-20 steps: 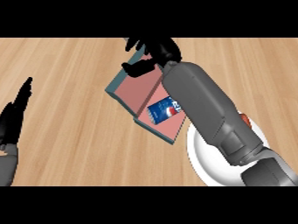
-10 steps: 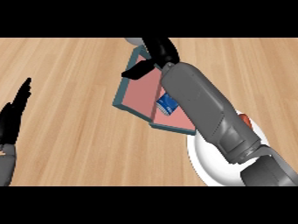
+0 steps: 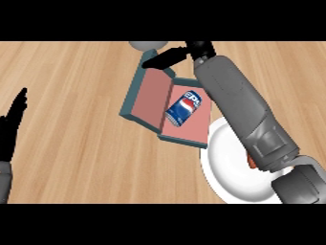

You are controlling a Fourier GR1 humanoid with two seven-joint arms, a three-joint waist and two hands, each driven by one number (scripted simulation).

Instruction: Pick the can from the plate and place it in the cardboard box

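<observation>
Wood counter point(image 3: 66, 95) | can point(image 3: 184, 108) lies in box point(image 3: 146, 95) — both hands open

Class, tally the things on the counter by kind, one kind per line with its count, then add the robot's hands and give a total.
Can: 1
Cardboard box: 1
Plate: 1
Sweet potato: 1
Grey round thing at the far edge: 1
Hands: 2, the left hand and the right hand
Total: 7
</observation>
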